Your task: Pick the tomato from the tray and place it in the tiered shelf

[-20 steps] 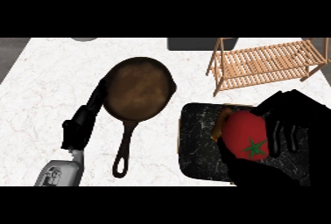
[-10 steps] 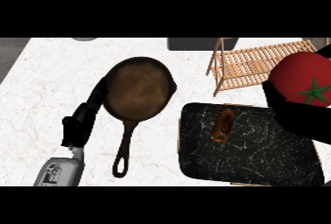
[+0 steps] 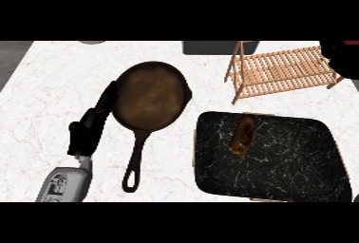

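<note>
Only a red sliver of the tomato (image 3: 348, 43) shows at the top right edge, above the right end of the wooden tiered shelf (image 3: 284, 71). My right hand (image 3: 344, 60) is a dark shape there, mostly cut off by the edge, and still wraps the tomato. The dark marbled tray (image 3: 288, 166) lies at the lower right with one brown pastry-like item (image 3: 242, 137) on it. My left hand (image 3: 89, 126) rests open at the left, its straight fingers along the skillet's rim.
A cast-iron skillet (image 3: 151, 99) sits mid-counter, its handle (image 3: 133, 163) pointing toward me. A dark box (image 3: 219, 46) and a grey object (image 3: 91, 42) sit at the far edge. The counter's left edge borders grey floor.
My right hand lifted the tomato off the tray and carried it up and right, past the shelf's end to the view's edge. The brown item on the tray became visible. The left hand stayed still.
</note>
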Action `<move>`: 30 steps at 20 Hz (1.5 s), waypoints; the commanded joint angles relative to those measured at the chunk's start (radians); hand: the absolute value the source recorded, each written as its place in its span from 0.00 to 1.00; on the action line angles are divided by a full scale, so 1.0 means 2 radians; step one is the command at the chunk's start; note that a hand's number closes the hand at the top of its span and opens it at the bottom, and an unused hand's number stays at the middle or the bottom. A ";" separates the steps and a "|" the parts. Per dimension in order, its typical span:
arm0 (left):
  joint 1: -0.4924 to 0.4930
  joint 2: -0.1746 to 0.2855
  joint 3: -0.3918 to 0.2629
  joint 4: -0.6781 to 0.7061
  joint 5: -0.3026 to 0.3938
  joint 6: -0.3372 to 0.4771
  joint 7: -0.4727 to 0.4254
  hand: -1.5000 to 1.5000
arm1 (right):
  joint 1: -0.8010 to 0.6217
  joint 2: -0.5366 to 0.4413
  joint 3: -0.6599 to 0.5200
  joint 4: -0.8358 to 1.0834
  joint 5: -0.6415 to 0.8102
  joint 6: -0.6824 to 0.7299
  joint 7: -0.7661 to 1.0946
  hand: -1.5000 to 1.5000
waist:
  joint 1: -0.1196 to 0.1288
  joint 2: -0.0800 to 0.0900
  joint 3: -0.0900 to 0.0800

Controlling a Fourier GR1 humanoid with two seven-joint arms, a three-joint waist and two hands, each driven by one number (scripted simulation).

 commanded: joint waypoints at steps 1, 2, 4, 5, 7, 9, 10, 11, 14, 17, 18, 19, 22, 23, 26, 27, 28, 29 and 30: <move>0.009 0.004 0.006 0.010 -0.003 -0.003 -0.018 0.50 | -0.001 -0.016 -0.004 0.051 0.009 -0.041 -0.042 1.00 | 0.001 0.001 0.000; -0.004 -0.005 0.001 -0.004 -0.004 0.004 0.012 0.50 | -0.021 -0.043 -0.018 0.043 -0.009 -0.003 -0.035 1.00 | -0.001 0.000 0.000; 0.003 -0.002 0.004 0.023 -0.008 0.001 -0.028 0.50 | -0.004 -0.054 -0.004 0.073 0.017 -0.033 -0.077 1.00 | 0.000 0.001 0.000; 0.020 0.003 0.005 -0.022 0.005 -0.009 -0.003 0.50 | -0.001 -0.040 0.018 0.064 0.040 -0.046 -0.062 1.00 | 0.002 0.000 0.000; 0.015 0.007 0.010 -0.022 0.003 -0.010 -0.001 0.50 | -0.009 -0.056 -0.004 0.107 0.028 -0.066 -0.098 1.00 | 0.002 0.001 0.000; 0.012 -0.014 -0.012 -0.029 -0.016 0.008 0.019 0.50 | -0.025 -0.065 -0.011 0.123 0.014 -0.052 -0.099 1.00 | 0.001 0.000 0.000; 0.034 -0.009 -0.009 -0.016 -0.011 -0.001 -0.019 0.50 | -0.018 -0.059 0.000 0.179 0.057 -0.116 -0.132 1.00 | 0.005 0.002 0.000; 0.021 -0.002 -0.003 -0.042 -0.005 -0.008 0.020 0.50 | -0.023 -0.061 -0.003 0.172 0.041 -0.101 -0.126 1.00 | 0.003 0.000 0.000; 0.017 0.004 0.010 0.015 -0.003 -0.014 -0.037 0.50 | 0.004 -0.064 0.024 0.202 0.080 -0.166 -0.195 1.00 | 0.004 0.003 0.000; 0.012 -0.011 0.001 0.017 -0.010 -0.003 -0.030 0.50 | -0.010 -0.060 0.009 0.269 0.069 -0.212 -0.239 1.00 | 0.004 0.003 0.000; 0.001 -0.001 0.009 -0.005 -0.002 -0.013 -0.003 0.50 | -0.018 -0.038 0.025 0.244 0.075 -0.201 -0.201 1.00 | 0.002 0.001 0.000; 0.035 0.001 -0.005 -0.050 -0.007 -0.015 0.017 0.50 | -0.046 -0.071 -0.004 0.300 0.071 -0.205 -0.225 1.00 | 0.006 0.001 0.000; 0.012 0.001 0.009 -0.023 0.000 -0.012 0.000 0.50 | -0.024 -0.012 -0.054 0.273 -0.013 -0.268 -0.240 1.00 | 0.006 0.003 0.001; 0.008 -0.007 0.005 0.001 -0.005 -0.007 -0.016 0.50 | -0.045 -0.020 -0.063 0.303 -0.026 -0.274 -0.261 1.00 | 0.006 0.005 0.001; 0.003 -0.015 -0.001 -0.012 -0.010 -0.003 0.012 0.50 | -0.028 -0.032 -0.076 0.330 -0.059 -0.275 -0.306 1.00 | 0.002 0.001 0.000; 0.013 -0.012 -0.001 0.004 -0.014 -0.005 -0.015 0.50 | -0.031 -0.019 -0.071 0.369 -0.049 -0.311 -0.326 1.00 | 0.004 0.002 0.000; 0.018 -0.020 -0.009 -0.008 -0.023 0.006 -0.009 0.50 | -0.079 -0.038 -0.079 0.405 -0.048 -0.307 -0.320 1.00 | 0.006 0.002 0.000; 0.010 -0.013 0.003 -0.006 -0.011 -0.003 0.001 0.50 | -0.066 -0.049 -0.086 0.410 -0.065 -0.297 -0.333 1.00 | 0.004 0.002 0.000; 0.016 -0.035 -0.020 -0.011 -0.031 0.018 -0.004 0.50 | -0.071 -0.050 -0.085 0.418 -0.068 -0.298 -0.337 1.00 | 0.003 0.001 0.000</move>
